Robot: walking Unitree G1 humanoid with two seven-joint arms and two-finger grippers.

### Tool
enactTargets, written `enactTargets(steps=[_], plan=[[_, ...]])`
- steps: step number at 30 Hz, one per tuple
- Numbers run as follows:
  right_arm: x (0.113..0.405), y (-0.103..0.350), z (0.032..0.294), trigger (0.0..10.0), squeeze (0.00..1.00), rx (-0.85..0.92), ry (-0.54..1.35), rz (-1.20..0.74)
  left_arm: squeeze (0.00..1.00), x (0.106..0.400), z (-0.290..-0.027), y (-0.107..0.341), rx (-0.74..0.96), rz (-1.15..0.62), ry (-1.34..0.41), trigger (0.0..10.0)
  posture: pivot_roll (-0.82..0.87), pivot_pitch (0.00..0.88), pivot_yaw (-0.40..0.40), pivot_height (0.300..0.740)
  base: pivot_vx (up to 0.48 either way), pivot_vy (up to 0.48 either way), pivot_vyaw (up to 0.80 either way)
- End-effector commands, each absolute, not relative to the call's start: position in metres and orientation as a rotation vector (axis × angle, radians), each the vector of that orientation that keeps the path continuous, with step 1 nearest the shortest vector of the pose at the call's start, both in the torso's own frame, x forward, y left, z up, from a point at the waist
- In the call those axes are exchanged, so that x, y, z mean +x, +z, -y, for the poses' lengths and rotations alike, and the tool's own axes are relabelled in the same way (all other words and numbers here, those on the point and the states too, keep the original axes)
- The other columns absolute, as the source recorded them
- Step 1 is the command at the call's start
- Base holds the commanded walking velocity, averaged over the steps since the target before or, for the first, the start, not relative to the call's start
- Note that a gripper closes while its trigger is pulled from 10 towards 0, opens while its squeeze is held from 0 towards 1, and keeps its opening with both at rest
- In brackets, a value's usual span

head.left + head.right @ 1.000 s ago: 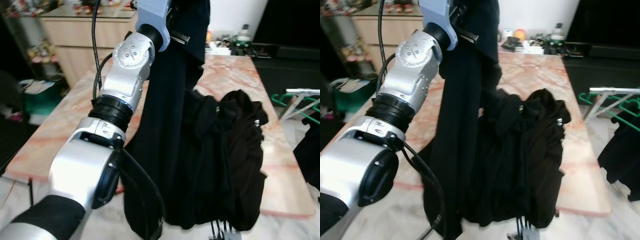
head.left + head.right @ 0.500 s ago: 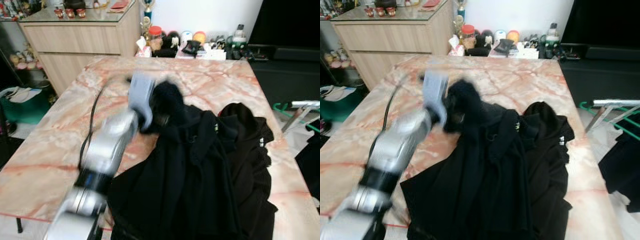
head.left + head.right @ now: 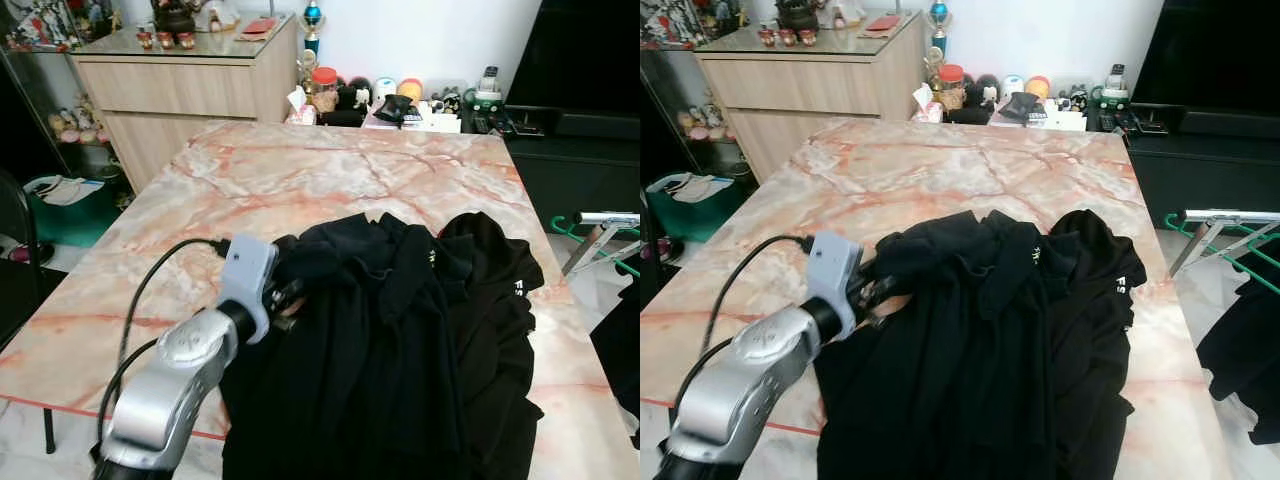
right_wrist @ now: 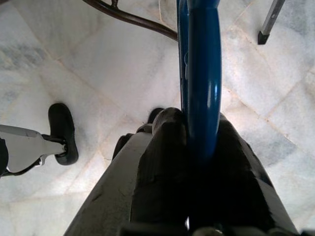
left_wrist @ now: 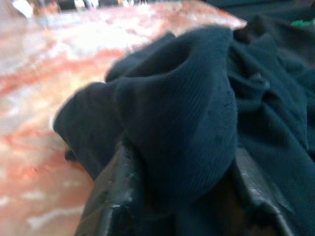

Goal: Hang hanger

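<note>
**A:** Head camera first. Why is the left gripper (image 3: 285, 300) up above the table?

**B:** It is well above the marble table (image 3: 300, 170), at about 9 o'clock of the black garment heap (image 3: 420, 350), with its fingertips buried in a fold at the heap's edge. My guess is it holds the cloth so a collar can be found for the hanger. The heap spills over the table's near edge at 6 o'clock.

**A:** And the room?

**B:** The top is pink-veined marble. A wooden sideboard (image 3: 190, 85) stands at 11 o'clock, jars and small clutter (image 3: 390, 100) line the far edge at 12, and a drying rack with green hangers (image 3: 1230, 235) stands off the table at 3 o'clock.

**A:** Left wrist camera?

**B:** A bunch of ribbed dark cloth (image 5: 187, 128) bulges up between the two black fingers (image 5: 118, 196). They sit fairly wide, pinching that fold, with marble beyond.

**A:** Right wrist camera?

**B:** The right gripper (image 4: 197, 162) hangs over a pale tiled floor (image 4: 88, 73), clamped tight on a blue hanger (image 4: 202, 73). That is the task's thing, kept ready at the side. A black caster (image 4: 63, 132) and a dark curved tube (image 4: 133, 19) lie below it.
</note>
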State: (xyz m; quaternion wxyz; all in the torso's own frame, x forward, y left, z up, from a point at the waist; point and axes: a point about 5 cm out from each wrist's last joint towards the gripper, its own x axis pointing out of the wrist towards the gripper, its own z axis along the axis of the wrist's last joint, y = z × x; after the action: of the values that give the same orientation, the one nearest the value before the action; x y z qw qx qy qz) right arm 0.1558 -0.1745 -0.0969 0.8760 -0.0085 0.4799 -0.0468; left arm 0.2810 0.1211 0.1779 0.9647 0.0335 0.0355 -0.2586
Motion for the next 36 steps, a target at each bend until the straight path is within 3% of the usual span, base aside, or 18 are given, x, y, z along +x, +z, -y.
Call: enactTargets(steps=[1,5,9,10,11,12,17,20,23,27,36], plan=[[0.148,-0.101,0.151,10.0,0.0,0.019,-0.052,-1.034,1.0,0.275,-0.127,0.186,0.053,-0.049,-0.537,10.0,0.14,0.094,0.015,0.74,0.0,0.0,0.0],[0.147,-0.102,0.142,10.0,0.0,0.016,-0.039,-1.041,1.0,0.258,-0.151,0.189,0.115,-0.066,-0.62,10.0,0.15,0.089,0.013,0.74,0.0,0.0,0.0],[0.147,-0.102,0.138,10.0,0.0,0.012,-0.032,-1.044,0.96,0.268,-0.183,0.196,0.076,-0.014,-0.402,10.0,0.15,0.084,0.012,0.74,0.0,0.0,0.0],[0.146,-0.102,0.137,10.0,0.0,0.011,-0.032,-1.044,0.0,0.273,-0.192,0.199,0.056,0.014,-0.297,10.0,0.15,0.081,0.012,0.74,0.0,0.0,0.0],[0.146,-0.102,0.136,10.0,0.0,0.012,-0.036,-1.043,0.0,0.278,-0.205,0.204,-0.05,0.064,-0.135,10.0,0.15,0.08,0.012,0.74,0.0,0.0,0.0],[0.145,-0.103,0.135,10.0,0.0,0.013,-0.038,-1.044,0.0,0.277,-0.21,0.205,-0.076,0.088,-0.084,10.0,0.14,0.08,0.009,0.74,0.0,0.0,0.0],[0.137,-0.105,0.129,10.0,0.0,0.019,-0.047,-1.054,0.0,0.274,-0.221,0.21,-0.156,0.148,0.036,10.0,0.14,0.098,0.005,0.74,0.0,0.0,0.0],[0.132,-0.106,0.122,10.0,0.0,0.027,-0.049,-1.063,0.0,0.272,-0.211,0.212,-0.23,0.142,-0.098,10.0,0.14,0.105,0.004,0.74,0.0,0.0,0.0],[0.125,-0.107,0.102,10.0,0.0,0.035,-0.028,-1.075,0.0,0.264,-0.193,0.212,-0.1,0.122,-0.295,10.0,0.14,0.114,0.002,0.74,0.0,0.0,0.0],[0.122,-0.106,0.088,10.0,0.0,0.042,-0.016,-1.079,0.0,0.269,-0.195,0.218,-0.039,0.165,-0.229,10.0,0.14,0.121,0.003,0.74,0.0,0.0,0.0],[0.126,-0.106,0.108,10.0,0.0,0.079,-0.114,-1.063,0.0,0.273,-0.181,0.217,-0.039,0.194,-0.223,10.0,0.13,0.135,0.003,0.74,0.0,-0.427,0.0]])
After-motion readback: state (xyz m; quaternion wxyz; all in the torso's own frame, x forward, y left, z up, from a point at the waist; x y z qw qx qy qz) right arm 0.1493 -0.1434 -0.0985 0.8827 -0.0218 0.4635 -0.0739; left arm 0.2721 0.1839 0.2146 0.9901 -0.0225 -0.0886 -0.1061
